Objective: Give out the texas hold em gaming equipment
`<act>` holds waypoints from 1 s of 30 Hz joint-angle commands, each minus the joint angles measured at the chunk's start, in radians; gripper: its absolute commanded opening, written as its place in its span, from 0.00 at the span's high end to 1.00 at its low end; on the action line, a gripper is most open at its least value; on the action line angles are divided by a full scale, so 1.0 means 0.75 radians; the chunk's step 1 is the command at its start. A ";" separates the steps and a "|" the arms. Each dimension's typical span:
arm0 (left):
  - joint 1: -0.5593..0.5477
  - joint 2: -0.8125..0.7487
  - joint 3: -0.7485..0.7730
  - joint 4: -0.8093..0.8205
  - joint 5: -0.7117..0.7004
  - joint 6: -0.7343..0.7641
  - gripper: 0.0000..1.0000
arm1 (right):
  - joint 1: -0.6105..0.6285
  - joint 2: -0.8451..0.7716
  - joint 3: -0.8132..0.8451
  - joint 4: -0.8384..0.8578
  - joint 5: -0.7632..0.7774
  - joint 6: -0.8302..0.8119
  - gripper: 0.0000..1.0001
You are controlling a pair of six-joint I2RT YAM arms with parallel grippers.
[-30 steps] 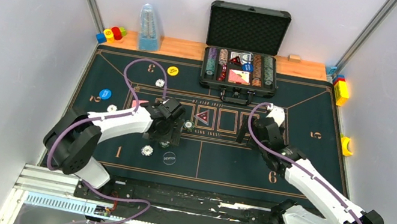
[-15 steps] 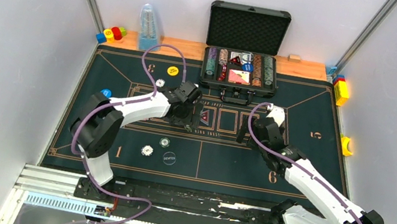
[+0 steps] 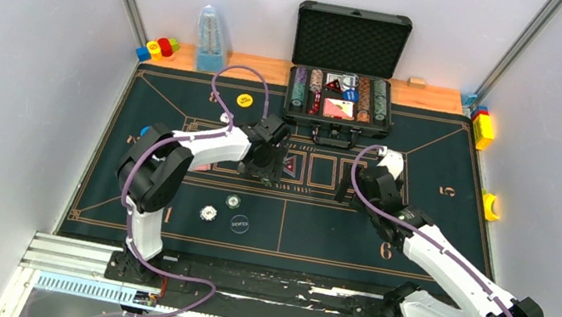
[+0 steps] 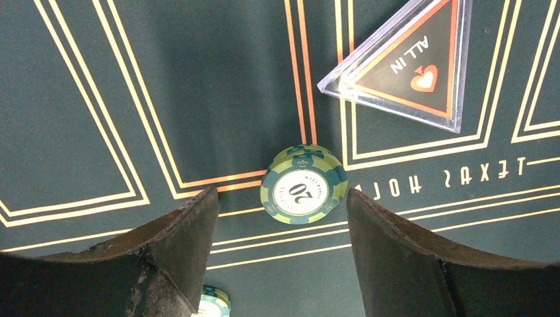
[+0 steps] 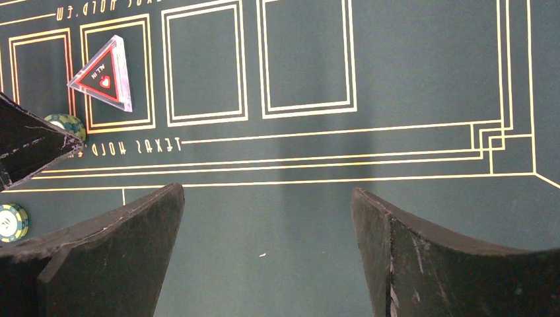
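Taking the far wall as twelve o'clock, the green felt mat [image 3: 416, 259] covers the table before me. The black case [image 3: 351, 41] stands open at its twelve o'clock edge, lid up, with rows of chips and a pink-backed pack in its tray.

The left gripper [image 4: 282, 201] points down at the felt just at nine o'clock of the mat's middle. Its jaws are parted only part-way; a small stack of green-and-white chips, the top one marked 20, stands on the mat between the two fingertips. On one side I see plain felt between finger and stack; on the other I cannot tell whether they touch; the stack is not lifted.

At one o'clock of it, near but apart, the clear triangular ALL IN marker [image 4: 406, 69] lies in a printed box.

The right gripper [image 5: 267, 195] hangs at three o'clock of the left one, apart from it; its jaws stand wide, with only bare felt between them.

Toward seven o'clock of the left gripper one chip [image 3: 232, 200] and a second chip [image 3: 207, 213] lie loose on the mat; the dark dealer disc [image 3: 240, 224] sits at three o'clock of the second, near it.

A third chip [image 3: 226, 117] lies at ten o'clock of the left gripper, beside the arm; the yellow disc [image 3: 244, 101] is at one o'clock of that chip; the blue disc [image 3: 146, 131] peeps out at nine o'clock, half hidden by the left arm.
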 commanded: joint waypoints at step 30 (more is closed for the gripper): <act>-0.011 0.071 0.095 -0.035 0.063 0.006 0.42 | -0.002 -0.006 -0.005 0.044 0.011 -0.014 0.00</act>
